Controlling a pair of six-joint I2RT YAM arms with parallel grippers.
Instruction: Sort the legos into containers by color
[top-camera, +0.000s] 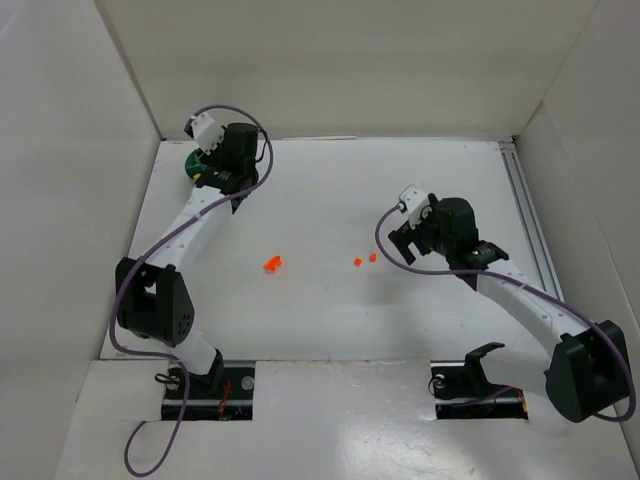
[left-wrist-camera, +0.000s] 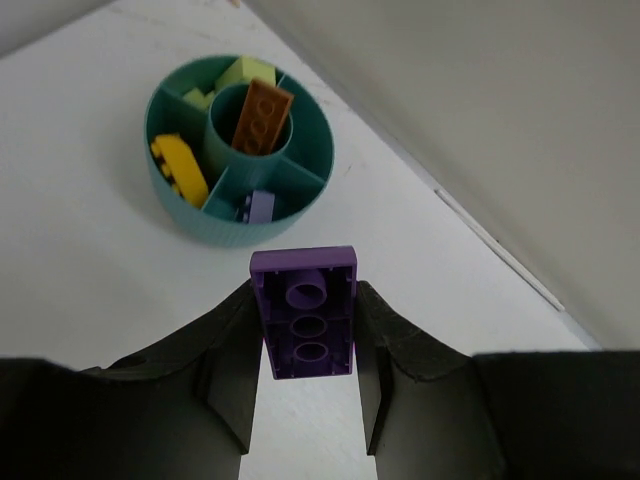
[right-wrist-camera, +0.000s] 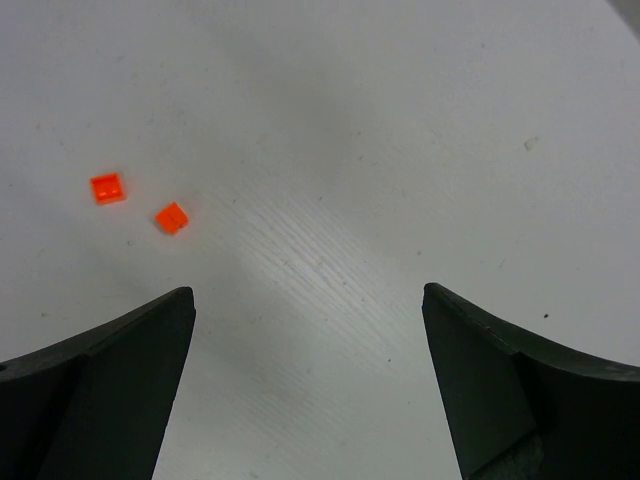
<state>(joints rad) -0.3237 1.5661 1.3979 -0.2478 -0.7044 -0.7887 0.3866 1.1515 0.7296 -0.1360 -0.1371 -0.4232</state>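
Left wrist view: the left gripper (left-wrist-camera: 305, 300) pinches a smooth purple brick (left-wrist-camera: 305, 345) by its long sides, its hollow, tubed underside facing the camera. Beyond it sits the round, ribbed teal tub (left-wrist-camera: 215, 232). The tub's wedge compartments hold a yellow brick (left-wrist-camera: 180, 165), pale green bricks (left-wrist-camera: 245, 73) and a lavender brick (left-wrist-camera: 260, 205), and an orange-brown plate (left-wrist-camera: 264, 117) with studs leans in the inner ring. Farther right, a red-orange brick (top-camera: 272, 263) lies on the matte, faintly grained white worktop (right-wrist-camera: 330, 150). Two flat red-orange squares (right-wrist-camera: 107, 187) lie just left of the right gripper (right-wrist-camera: 308, 295), which is spread wide and holds nothing.
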